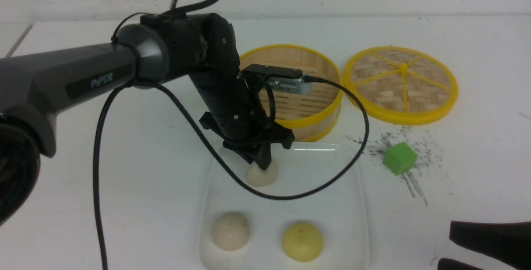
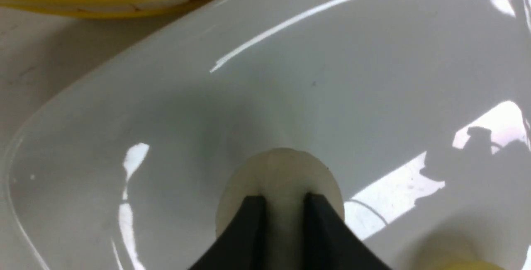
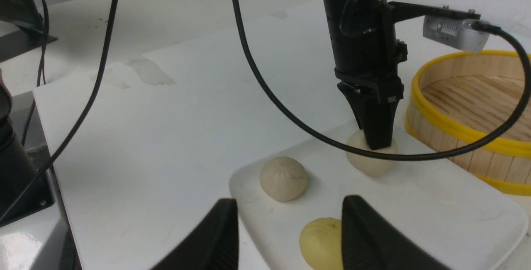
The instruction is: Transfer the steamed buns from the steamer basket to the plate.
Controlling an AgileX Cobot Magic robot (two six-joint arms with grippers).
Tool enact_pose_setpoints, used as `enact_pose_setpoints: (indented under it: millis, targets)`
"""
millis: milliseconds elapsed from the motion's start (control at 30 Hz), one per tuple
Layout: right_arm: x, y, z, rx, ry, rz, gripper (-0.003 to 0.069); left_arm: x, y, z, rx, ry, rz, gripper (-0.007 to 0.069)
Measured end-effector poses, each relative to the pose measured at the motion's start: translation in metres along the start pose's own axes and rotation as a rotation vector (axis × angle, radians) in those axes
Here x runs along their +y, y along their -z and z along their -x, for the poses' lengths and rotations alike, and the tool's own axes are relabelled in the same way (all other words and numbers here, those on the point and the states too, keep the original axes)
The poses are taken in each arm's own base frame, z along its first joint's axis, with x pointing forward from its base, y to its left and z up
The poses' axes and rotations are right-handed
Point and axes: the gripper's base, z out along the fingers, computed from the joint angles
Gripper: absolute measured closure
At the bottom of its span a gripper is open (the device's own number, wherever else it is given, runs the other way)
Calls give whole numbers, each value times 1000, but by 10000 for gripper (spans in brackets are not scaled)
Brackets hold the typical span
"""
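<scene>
Left gripper point(image 1: 264, 163), black and pointing straight down, sits on a small round off-white steamed bun point(image 1: 261, 175) resting on the large glossy white square plate point(image 1: 327, 187), toward the plate's 11 o'clock corner. Its jaws stand slightly apart astride the bun's crown, both touching it; whether they pinch it or only rest against it cannot be told. The bun lies directly beneath this gripper and, being round, has no long axis to line up with, so the next move is probably a plain release and a lift straight up. A second off-white bun point(image 1: 231, 231) sits at the plate's 7 o'clock and a pale yellow bun point(image 1: 302, 241) at its 5 o'clock. The round bamboo-slat steamer basket with yellow rims point(image 1: 315, 122), at the plate's 12 o'clock, shows only bare slats where its floor is visible, so the task looks nearly done. Right gripper point(image 3: 289, 203), jaws wide apart and empty, waits off the plate's 4 o'clock corner, farther from the first bun. On the white surface point(image 1: 145, 170), a flat woven disc with yellow spokes point(image 1: 400, 83) lies at the basket's 3 o'clock, a green cube point(image 1: 399, 158) at the plate's 2 o'clock. Lettering on the left arm point(image 1: 101, 82) reads "PiPER".
</scene>
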Motion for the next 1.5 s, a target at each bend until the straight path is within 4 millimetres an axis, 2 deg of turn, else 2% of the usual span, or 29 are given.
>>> enact_pose_setpoints:
  millis: [100, 133, 167, 333, 533, 633, 733, 833, 867, 1000, 1167, 1333, 1500]
  targets:
    - [0, 0, 1, -2, 2, 3, 308, 0, 0, 2, -24, 19, 2, 374]
    - [1, 0, 1, -3, 2, 4, 308, 0, 0, 2, -25, 20, 1, 368]
    - [1, 0, 2, -4, 3, 4, 308, 0, 0, 3, -28, 24, -1, 305]
    - [2, 0, 1, 0, 3, 25, 308, -1, 1, 2, -13, 29, -6, 221]
    - [3, 0, 1, 0, 3, 26, 308, -2, 1, -3, 39, 28, -13, 216]
    - [3, 0, 1, 0, 3, 26, 308, -4, 11, -3, 16, -1, -13, 230]
    - [3, 0, 1, 0, 3, 26, 308, -7, 31, -2, -42, -42, 2, 248]
    - [3, 0, 1, 0, 3, 26, 308, -10, 66, 0, -153, -90, 51, 265]
    - [3, 0, 1, 0, 3, 26, 308, -10, 66, 0, -152, -92, 55, 266]
    - [3, 0, 1, 0, 3, 26, 308, -13, 122, -4, -331, -159, 166, 270]
    - [3, 0, 1, 0, 3, 26, 308, -13, 168, -12, -482, -181, 280, 269]
    - [2, 0, 1, 0, 3, 25, 308, -12, 202, -15, -649, -155, 364, 269]
    - [-3, 0, 3, -14, 3, -37, 308, -14, 221, -19, -734, -148, 388, 287]
